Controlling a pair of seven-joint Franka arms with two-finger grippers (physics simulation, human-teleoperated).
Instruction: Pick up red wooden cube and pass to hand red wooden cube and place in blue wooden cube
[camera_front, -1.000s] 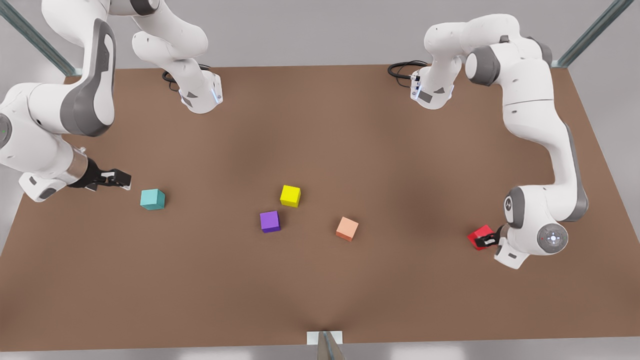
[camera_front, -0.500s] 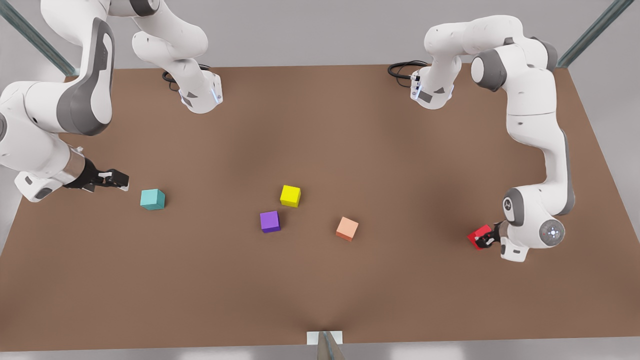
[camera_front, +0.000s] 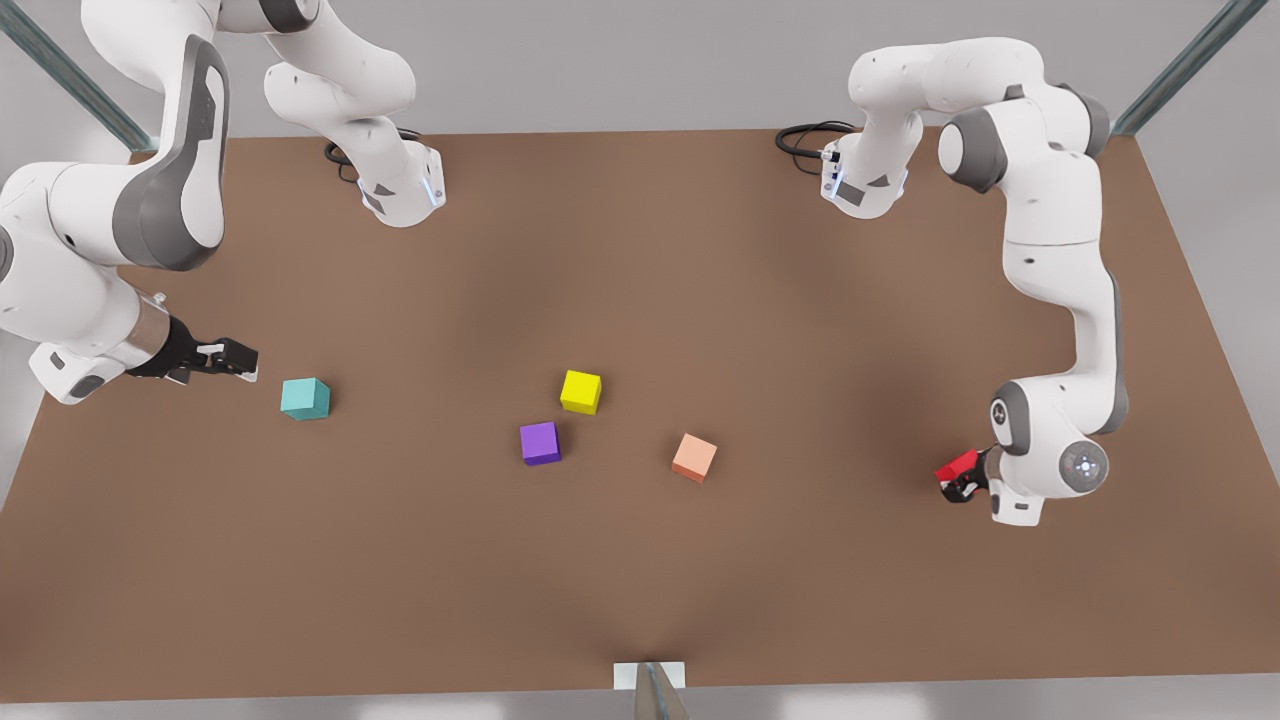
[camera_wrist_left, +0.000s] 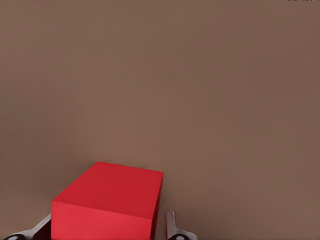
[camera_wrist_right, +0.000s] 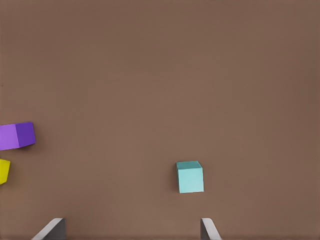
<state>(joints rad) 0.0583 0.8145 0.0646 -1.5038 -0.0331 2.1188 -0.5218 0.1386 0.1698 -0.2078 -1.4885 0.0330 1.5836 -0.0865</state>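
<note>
Pickup step: my left pincer (camera_front: 962, 484) open around red wooden cube (camera_front: 957, 466). Right pincer (camera_front: 236, 357) spread beside blue wooden cube (camera_front: 304, 398), waiting. Next, clamp, lift, carry toward it.

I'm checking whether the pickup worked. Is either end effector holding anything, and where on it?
The left end effector has its fingers on either side of the red wooden cube, not yet holding it. The right end effector is open and holds nothing.

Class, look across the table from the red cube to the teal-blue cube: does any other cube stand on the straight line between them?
Roughly, yes. The left pincer is around the red wooden cube at the front view's right; the blue wooden cube lies far left. The salmon cube and purple cube sit about on that line, the yellow cube just behind it.
</note>
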